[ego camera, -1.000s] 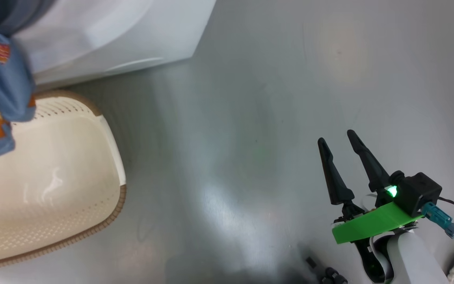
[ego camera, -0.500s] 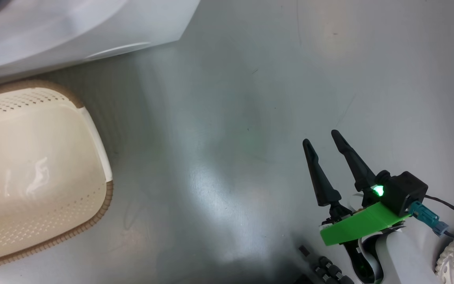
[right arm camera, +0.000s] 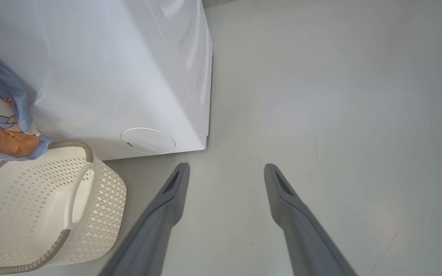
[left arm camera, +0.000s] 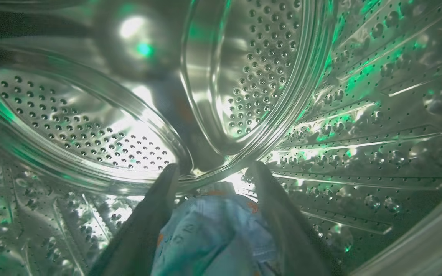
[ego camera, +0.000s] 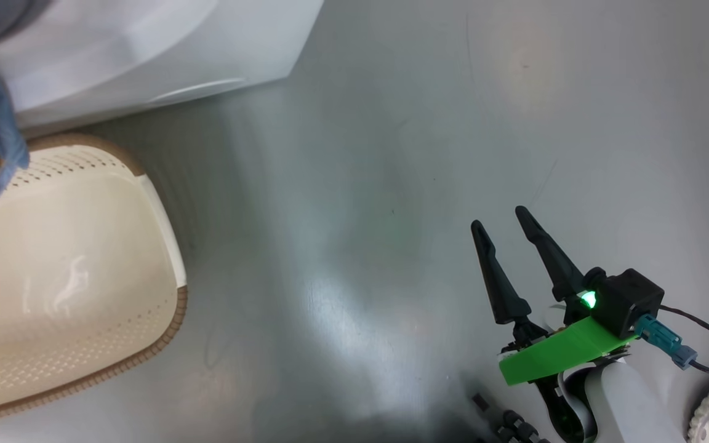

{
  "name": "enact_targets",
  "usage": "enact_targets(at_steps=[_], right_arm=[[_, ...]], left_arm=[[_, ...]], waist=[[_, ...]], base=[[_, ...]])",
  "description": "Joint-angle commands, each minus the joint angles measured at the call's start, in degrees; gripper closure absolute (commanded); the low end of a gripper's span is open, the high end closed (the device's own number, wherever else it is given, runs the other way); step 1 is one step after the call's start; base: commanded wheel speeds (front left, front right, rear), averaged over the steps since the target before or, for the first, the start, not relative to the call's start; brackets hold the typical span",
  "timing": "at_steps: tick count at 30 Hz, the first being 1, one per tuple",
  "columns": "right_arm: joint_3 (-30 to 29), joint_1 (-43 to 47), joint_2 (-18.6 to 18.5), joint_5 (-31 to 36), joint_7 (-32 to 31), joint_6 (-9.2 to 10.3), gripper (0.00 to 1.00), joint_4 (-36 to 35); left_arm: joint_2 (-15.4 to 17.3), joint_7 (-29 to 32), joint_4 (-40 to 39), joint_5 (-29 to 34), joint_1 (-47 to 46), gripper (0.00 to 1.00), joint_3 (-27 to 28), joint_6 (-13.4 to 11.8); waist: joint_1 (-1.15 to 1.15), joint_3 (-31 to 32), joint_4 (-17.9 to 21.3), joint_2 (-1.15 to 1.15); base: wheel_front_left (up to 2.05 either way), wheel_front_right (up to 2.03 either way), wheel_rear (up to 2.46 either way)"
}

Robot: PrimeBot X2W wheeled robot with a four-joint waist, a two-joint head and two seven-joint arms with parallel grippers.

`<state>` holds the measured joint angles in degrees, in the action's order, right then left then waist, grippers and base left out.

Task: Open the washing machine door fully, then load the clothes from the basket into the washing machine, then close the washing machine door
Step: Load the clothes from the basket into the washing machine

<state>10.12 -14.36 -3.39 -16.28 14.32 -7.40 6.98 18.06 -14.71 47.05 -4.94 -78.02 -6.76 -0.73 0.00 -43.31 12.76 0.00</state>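
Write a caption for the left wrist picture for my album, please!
Left end effector, fingers spread, with the blue clothes between them inside the washing machine drum.

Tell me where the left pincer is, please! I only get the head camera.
Observer: The left pincer is reaching deep inside the shiny steel drum, the one with all the little holes.
Kid: Is it squeezing something in there?
Observer: Its two fingers stand wide apart, and the blue cloth sits bunched between them, low down near the wrist.
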Motion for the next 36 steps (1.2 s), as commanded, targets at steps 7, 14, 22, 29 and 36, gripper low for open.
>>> enact_targets(at_steps=[7, 14, 22, 29, 36], right_arm=[[0.5, 0.5, -0.4, 0.0, 0.7, -0.09, 0.00, -0.3], [-0.2, -0.1, -0.6, -0.1, 0.7, -0.09, 0.00, -0.2], [-1.3, -0.1, -1.4, 0.0, 0.7, -0.09, 0.00, -0.3], [-2.0, -0.1, -1.7, 0.2, 0.7, -0.09, 0.00, -0.6], [-2.3, 0.4, -1.7, 0.2, 0.7, -0.09, 0.00, -0.5]], left_arm=[[0.9, -0.3, 1.5, -1.6, 2.2, 0.00, 1.2, 0.1], [-0.6, -0.3, 2.4, -3.0, 4.3, 0.00, 2.0, 0.0], [-2.2, -0.3, 1.4, -4.1, 7.4, 0.00, 2.6, 0.2], [-2.6, -0.3, -2.1, -5.0, 11.2, 0.00, 3.6, 0.6], [-3.5, -0.3, -6.6, -5.8, 16.3, 0.00, 4.7, 0.9]], waist=[[0.00, 2.7, -1.5, 0.00], [0.00, 4.5, -3.2, 0.00], [0.00, 6.8, -5.8, 0.00], [0.00, 8.1, -7.6, 0.00], [0.00, 9.3, -8.6, 0.00]], base=[[0.00, 0.00, 0.00], [0.00, 0.00, 0.00], [0.00, 0.00, 0.00], [0.00, 0.00, 0.00], [0.00, 0.00, 0.00]])
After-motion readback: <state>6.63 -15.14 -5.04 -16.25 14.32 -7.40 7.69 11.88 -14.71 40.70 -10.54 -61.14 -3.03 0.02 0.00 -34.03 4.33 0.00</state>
